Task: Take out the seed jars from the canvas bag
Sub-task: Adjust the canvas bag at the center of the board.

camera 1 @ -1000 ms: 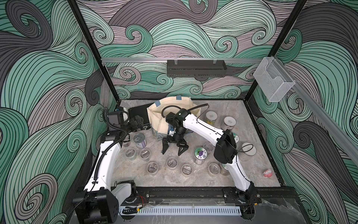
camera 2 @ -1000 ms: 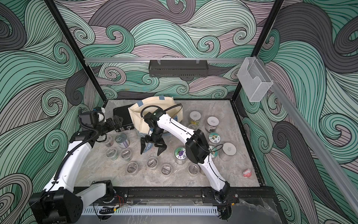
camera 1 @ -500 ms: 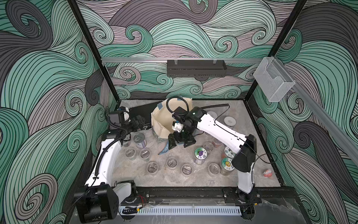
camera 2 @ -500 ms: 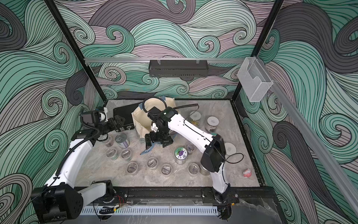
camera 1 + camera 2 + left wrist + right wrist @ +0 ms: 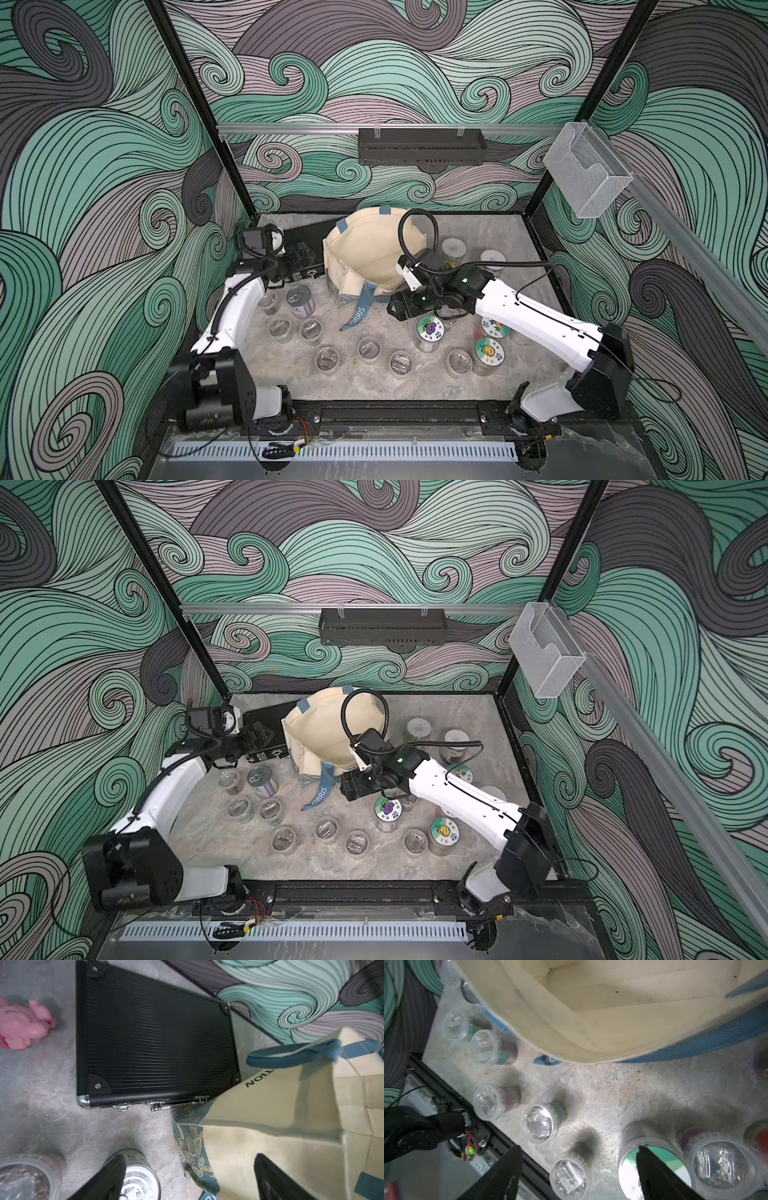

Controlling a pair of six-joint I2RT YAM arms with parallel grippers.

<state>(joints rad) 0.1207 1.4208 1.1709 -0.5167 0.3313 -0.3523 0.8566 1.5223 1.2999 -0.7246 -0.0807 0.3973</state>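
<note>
The right end effector (image 5: 391, 309) has turned but still points mostly down beside the canvas bag (image 5: 365, 253).

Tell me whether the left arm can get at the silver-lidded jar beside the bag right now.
Probably yes: the left gripper is open close by the silver-lidded jar, nothing covers its lid, and the canvas bag stands to one side.

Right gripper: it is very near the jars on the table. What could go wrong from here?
The open right gripper hangs close to the purple-flower jar; a low move might tip it. The blue strap lies loose on the table nearby and might snag a finger.
</note>
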